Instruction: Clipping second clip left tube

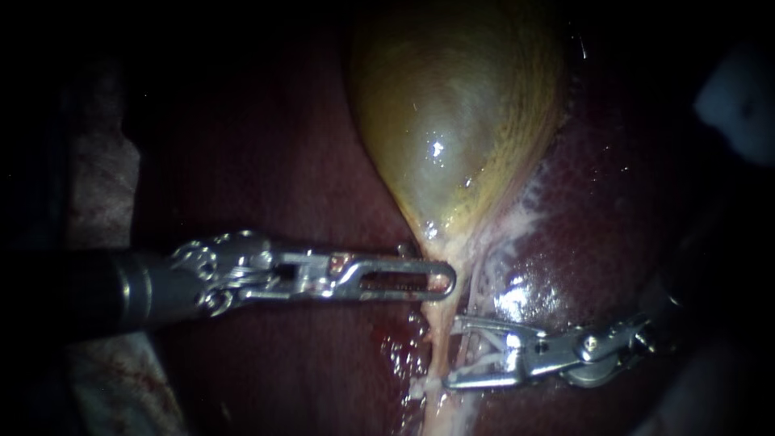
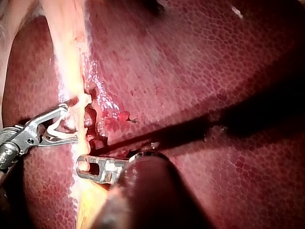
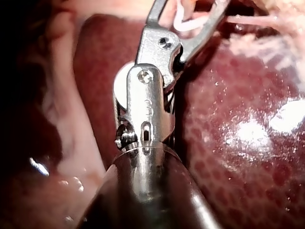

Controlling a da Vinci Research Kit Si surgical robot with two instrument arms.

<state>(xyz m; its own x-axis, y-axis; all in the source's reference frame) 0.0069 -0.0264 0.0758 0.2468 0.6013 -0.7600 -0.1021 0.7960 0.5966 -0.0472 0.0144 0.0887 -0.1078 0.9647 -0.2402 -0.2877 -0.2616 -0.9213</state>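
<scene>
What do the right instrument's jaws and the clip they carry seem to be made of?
The right instrument has jaws that look like polished metal: silvery, with bright glints. The clip between them looks like matte white plastic: pale and dull, with no glints, though the look leaves that open.

Bare liver (image 1: 282,161) lies open beside the gallbladder (image 1: 452,121); left instrument (image 1: 440,281) and right instrument (image 1: 454,353) (holding a clip (image 2: 57,135)) crowd the tube (image 1: 437,324).

The left instrument (image 1: 448,280), entering at 9 o'clock, has a dark shaft, a bright steel linked wrist and long slotted jaws. The right instrument (image 1: 452,353), at 3 o'clock, has a steel clevis, round pivot screws and slim jaws.
</scene>
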